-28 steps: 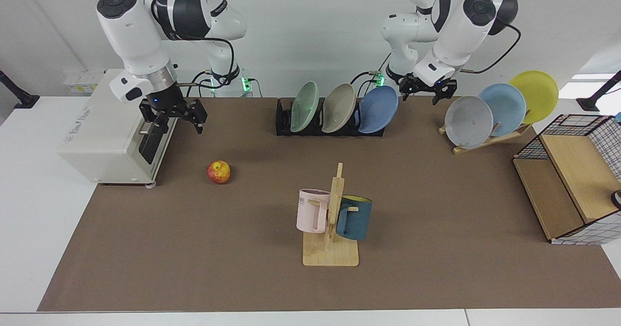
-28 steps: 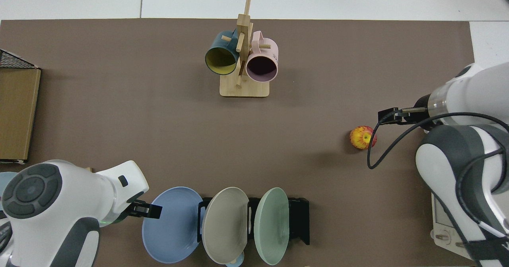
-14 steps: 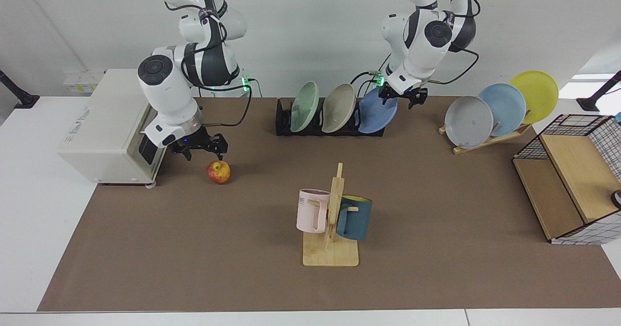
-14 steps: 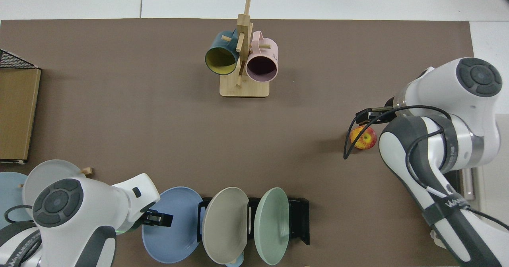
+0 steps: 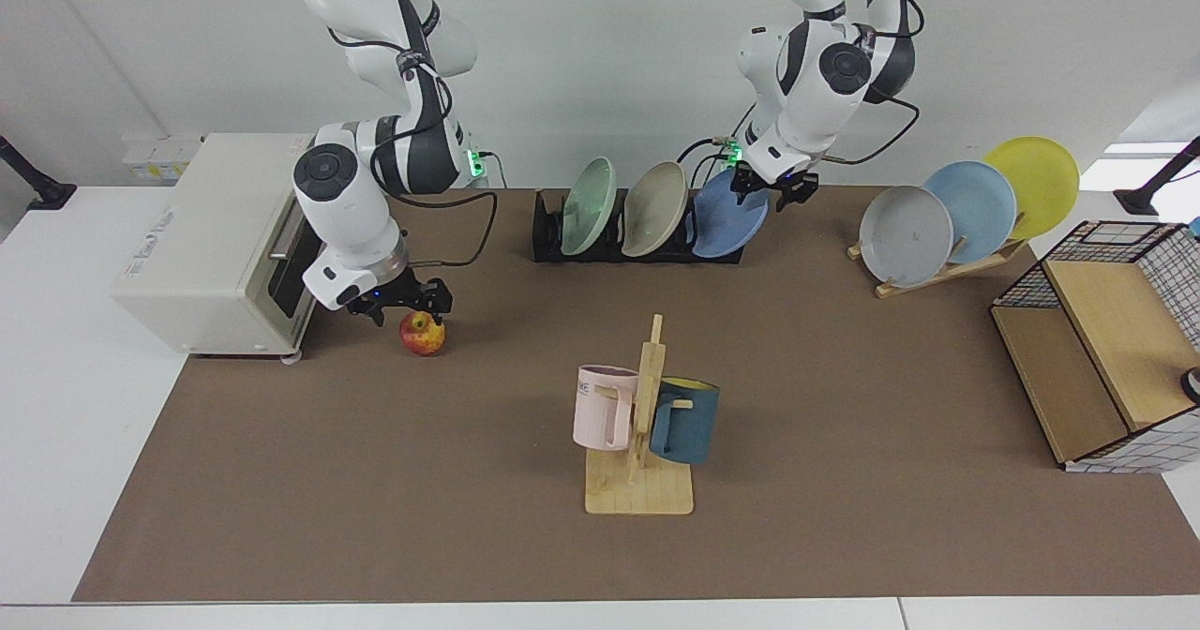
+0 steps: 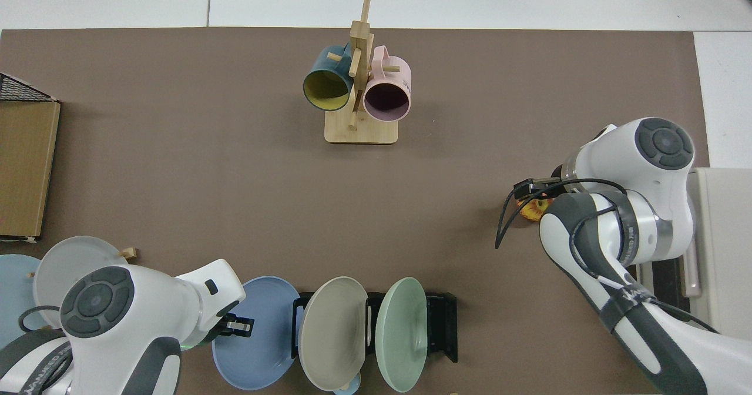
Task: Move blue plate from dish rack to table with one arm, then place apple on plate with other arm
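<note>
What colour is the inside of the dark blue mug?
Yellow inside the dark blue mug; top view shows it best.

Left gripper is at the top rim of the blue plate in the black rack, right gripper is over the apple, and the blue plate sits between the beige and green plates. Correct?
Not quite. The blue plate stands at the end of the dish rack, beside the beige plate only, as the facing view shows. The left gripper is at its top rim and the right gripper is over the apple.
</note>
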Controlling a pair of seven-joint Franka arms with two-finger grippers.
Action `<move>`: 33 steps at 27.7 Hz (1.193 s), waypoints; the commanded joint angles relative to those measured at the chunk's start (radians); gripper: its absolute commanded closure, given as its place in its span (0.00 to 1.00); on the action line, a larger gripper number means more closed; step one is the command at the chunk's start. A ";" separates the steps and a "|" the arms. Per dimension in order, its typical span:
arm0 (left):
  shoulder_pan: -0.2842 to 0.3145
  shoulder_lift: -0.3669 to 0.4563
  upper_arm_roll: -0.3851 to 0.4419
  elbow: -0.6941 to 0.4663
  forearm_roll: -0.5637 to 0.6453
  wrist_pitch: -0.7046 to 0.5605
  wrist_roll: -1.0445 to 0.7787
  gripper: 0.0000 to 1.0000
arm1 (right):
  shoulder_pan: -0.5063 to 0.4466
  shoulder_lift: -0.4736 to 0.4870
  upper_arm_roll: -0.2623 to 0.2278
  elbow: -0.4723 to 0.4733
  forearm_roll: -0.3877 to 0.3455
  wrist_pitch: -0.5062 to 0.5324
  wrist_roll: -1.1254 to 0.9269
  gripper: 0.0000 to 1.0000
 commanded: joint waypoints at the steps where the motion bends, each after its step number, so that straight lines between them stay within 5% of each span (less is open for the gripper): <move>1: -0.007 -0.028 0.002 -0.016 -0.016 -0.024 -0.010 0.52 | -0.001 0.021 0.001 -0.022 -0.005 0.034 0.005 0.00; 5: 0.002 -0.028 0.003 0.010 -0.002 -0.068 -0.007 0.54 | -0.004 0.038 0.001 -0.032 -0.005 0.060 0.004 0.00; 12: 0.007 -0.024 0.005 0.057 0.029 -0.108 -0.010 0.93 | -0.008 0.076 0.001 -0.049 -0.003 0.129 0.008 0.00; 31: 0.048 -0.021 0.023 0.264 0.181 -0.268 -0.039 0.93 | -0.008 0.083 0.001 -0.059 -0.003 0.122 0.001 0.00; 33: 0.051 -0.021 0.029 0.293 0.179 -0.287 -0.037 0.93 | -0.009 0.083 0.001 -0.059 -0.003 0.120 -0.001 0.06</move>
